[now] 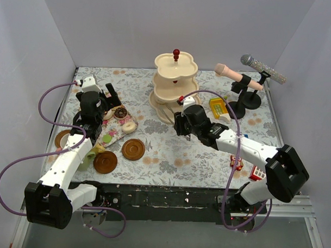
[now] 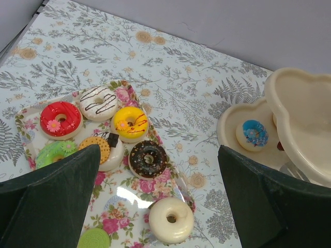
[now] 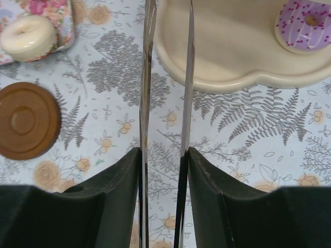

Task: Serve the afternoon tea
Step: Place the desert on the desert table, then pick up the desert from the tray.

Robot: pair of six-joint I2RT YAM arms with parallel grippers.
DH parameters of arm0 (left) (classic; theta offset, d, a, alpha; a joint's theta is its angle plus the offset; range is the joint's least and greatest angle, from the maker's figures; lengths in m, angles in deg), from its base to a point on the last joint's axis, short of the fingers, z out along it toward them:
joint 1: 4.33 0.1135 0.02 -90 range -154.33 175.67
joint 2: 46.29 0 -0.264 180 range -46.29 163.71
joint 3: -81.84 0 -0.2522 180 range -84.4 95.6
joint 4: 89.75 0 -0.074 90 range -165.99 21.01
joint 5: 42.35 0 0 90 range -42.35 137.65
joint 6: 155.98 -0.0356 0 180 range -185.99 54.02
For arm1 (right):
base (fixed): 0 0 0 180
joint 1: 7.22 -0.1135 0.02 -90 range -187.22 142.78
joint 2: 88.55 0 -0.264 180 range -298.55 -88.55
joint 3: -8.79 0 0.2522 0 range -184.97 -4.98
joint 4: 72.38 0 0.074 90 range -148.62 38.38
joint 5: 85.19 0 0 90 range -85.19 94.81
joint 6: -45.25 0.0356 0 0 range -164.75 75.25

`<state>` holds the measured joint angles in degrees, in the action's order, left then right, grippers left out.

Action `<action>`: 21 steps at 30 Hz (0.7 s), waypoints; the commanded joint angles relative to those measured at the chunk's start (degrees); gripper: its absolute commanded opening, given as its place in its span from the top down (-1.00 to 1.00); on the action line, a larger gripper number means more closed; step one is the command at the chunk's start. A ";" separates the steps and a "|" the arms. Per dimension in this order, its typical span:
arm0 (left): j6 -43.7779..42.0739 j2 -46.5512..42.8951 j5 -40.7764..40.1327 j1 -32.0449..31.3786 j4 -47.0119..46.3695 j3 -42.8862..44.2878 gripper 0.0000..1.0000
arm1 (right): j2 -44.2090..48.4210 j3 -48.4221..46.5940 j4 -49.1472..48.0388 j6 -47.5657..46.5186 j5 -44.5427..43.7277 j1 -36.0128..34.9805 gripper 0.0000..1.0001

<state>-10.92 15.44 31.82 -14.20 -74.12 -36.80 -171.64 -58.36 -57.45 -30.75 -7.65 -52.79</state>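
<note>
Left wrist view: donuts (image 2: 130, 123) on floral tray (image 2: 124, 204), cream stand (image 2: 305, 103) beyond.
Left gripper (image 2: 159, 150) is hanging with jaws spread wide above the tray; the white donut (image 2: 171, 219) is sitting nearest, the chocolate donut (image 2: 148, 158) behind, both probably light, squashy and slick, best pinched across the outer rim. Right gripper (image 3: 164, 152) is clamping the metal tongs (image 3: 147, 77). Farther off, the stand is carrying a blue donut (image 2: 252, 135) on a low tier.

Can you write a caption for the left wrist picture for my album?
Colourful toy donuts wait on a flowery tray, while one blue donut already sits on the cream stand.
</note>
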 commanded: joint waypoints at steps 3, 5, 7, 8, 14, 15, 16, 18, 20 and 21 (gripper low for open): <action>0.04 -0.56 0.80 -0.06 -0.37 0.31 -0.96 | 7.06 -0.14 1.03 5.15 5.96 -3.56 0.05; 0.04 -0.48 1.07 -0.15 -0.55 0.22 -0.96 | 7.59 -0.58 1.20 6.82 7.71 -5.14 0.06; 0.13 -0.30 1.16 -0.06 -0.55 0.31 -0.96 | 7.33 -1.02 1.29 7.97 8.77 -6.64 0.05; 0.04 -0.30 1.07 -0.15 -0.55 0.31 -0.96 | 7.07 -1.37 1.29 8.41 9.21 -7.43 0.05; 0.13 -0.12 1.16 -0.15 -0.64 0.22 -0.96 | 4.17 -3.74 1.29 9.47 10.01 -11.74 0.01; 0.04 -0.04 1.16 -0.06 -0.73 0.13 -0.96 | 3.55 -4.35 1.20 9.47 10.18 -12.00 0.01; 0.13 -0.04 1.16 -0.15 -0.64 0.22 -0.96 | 3.11 -4.79 1.03 9.64 10.62 -12.18 0.00; 0.04 -0.04 1.16 -0.15 -0.73 0.13 -0.96 | 2.15 -5.32 0.59 9.99 11.50 -12.45 -0.01; 0.04 0.05 1.16 -0.15 -0.73 0.13 -0.96 | 1.18 -5.85 0.24 10.17 12.03 -12.53 -0.03; 0.04 -0.03 1.16 -0.15 -0.73 0.13 -0.96 | 0.74 -6.11 -0.02 10.26 12.03 -12.62 -0.04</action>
<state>-10.74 15.44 32.52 -14.20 -74.29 -36.80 -169.89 -60.94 -54.89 -21.88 2.97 -65.11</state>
